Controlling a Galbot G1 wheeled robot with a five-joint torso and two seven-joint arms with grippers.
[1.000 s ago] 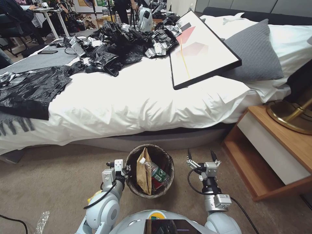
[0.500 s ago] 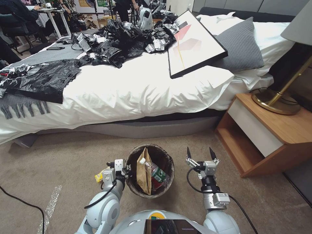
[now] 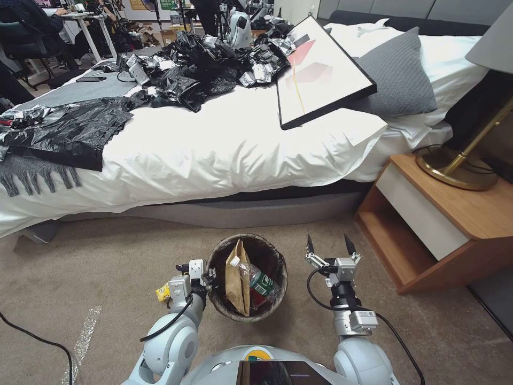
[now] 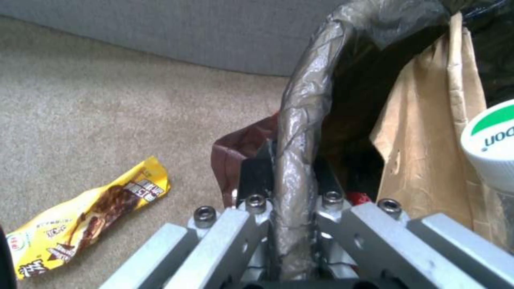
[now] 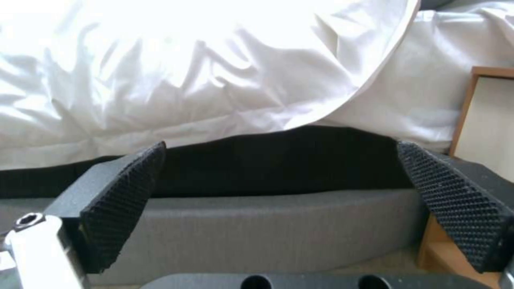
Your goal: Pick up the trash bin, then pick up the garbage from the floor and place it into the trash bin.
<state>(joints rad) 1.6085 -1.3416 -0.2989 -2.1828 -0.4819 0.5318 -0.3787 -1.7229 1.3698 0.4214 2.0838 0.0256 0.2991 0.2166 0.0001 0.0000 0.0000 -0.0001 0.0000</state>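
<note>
The trash bin (image 3: 251, 236) stands on the carpet in front of me, its dark bag liner folded over the rim. My left gripper (image 3: 206, 277) is shut on the bin's left rim; the left wrist view shows the lined rim (image 4: 300, 120) pinched by the left gripper (image 4: 292, 166). Inside the bin stand a tan paper bag (image 3: 235, 280), a clear bottle (image 3: 255, 279) and something red. A yellow snack wrapper (image 4: 80, 224) lies on the carpet beside the left gripper, the same wrapper (image 3: 162, 292) in the head view. My right gripper (image 3: 328, 248) is open and empty, right of the bin.
A bed with a white duvet (image 3: 224, 149) spans the view ahead, carrying black plastic bags (image 3: 203, 64) and a framed picture (image 3: 320, 69). A wooden nightstand (image 3: 449, 224) with a brass lamp base (image 3: 454, 168) stands at the right. A black cable (image 3: 48, 342) crosses the carpet at the left.
The whole head view has shifted, so the camera moved: the bed sits farther off and the nightstand shows more fully. The yellow wrapper has come into fuller sight. Both grippers hold as before.
</note>
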